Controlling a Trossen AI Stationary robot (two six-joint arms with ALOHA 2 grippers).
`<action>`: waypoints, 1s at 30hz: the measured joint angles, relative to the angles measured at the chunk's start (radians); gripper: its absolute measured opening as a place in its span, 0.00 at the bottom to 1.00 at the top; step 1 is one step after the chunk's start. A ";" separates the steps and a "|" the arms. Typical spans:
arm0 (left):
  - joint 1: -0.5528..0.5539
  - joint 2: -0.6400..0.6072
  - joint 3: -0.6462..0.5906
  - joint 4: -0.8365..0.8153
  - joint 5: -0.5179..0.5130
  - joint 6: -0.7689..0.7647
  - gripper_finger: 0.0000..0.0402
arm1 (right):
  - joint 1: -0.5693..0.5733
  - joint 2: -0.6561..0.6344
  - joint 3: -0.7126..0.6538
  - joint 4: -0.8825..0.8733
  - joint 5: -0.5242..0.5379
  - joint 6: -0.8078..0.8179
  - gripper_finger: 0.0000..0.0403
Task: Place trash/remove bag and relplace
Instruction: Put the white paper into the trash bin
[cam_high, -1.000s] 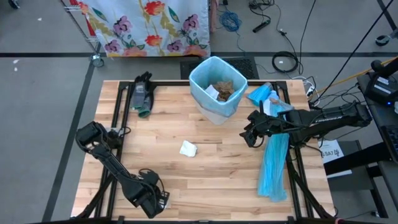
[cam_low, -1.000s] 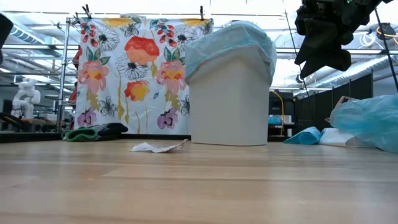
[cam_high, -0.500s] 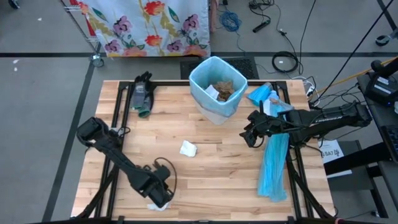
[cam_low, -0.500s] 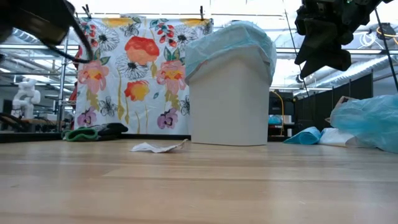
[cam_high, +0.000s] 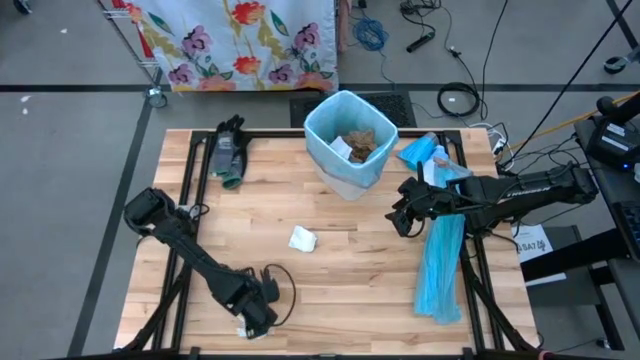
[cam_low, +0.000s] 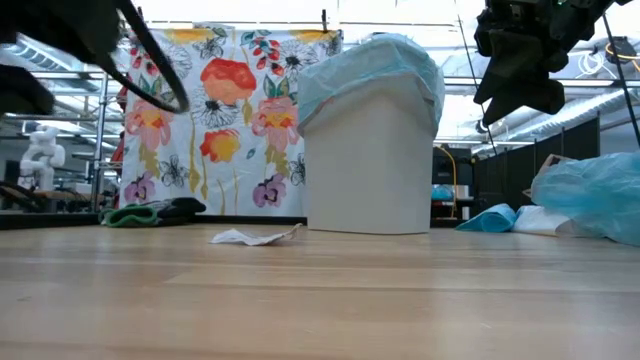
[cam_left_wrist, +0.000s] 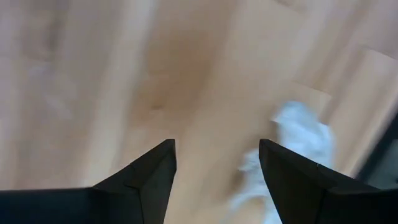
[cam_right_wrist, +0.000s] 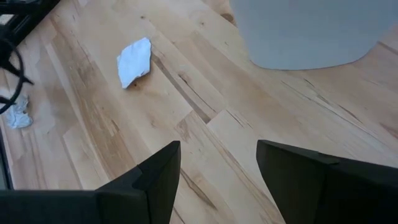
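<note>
Risk first: my left gripper (cam_high: 262, 312) hangs jaws spread over a small white tissue wad (cam_left_wrist: 298, 134) at the near edge of the butcher-block tabletop (cam_high: 350, 260); a sloppy close could nudge it off the edge. Second flat white tissue scrap (cam_high: 302, 238) lies mid-table, untouched. Right gripper (cam_high: 403, 216), released and empty, waits toward the right edge by the long light-blue plastic strip (cam_high: 440, 265). Blue-lined white bin (cam_high: 350, 143) at the far edge holds brown paper wads (cam_high: 360, 142). Beyond: floral cloth (cam_low: 215, 110).
</note>
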 joint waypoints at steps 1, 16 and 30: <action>-0.010 0.000 0.000 0.020 0.001 0.000 0.57 | 0.000 0.000 0.000 0.000 0.000 0.000 0.50; -0.152 0.013 -0.007 0.064 -0.069 -0.029 0.57 | 0.000 0.000 0.000 0.000 0.000 0.000 0.50; -0.159 0.127 -0.006 0.128 -0.073 0.023 0.57 | 0.000 0.000 0.000 0.000 0.000 0.000 0.50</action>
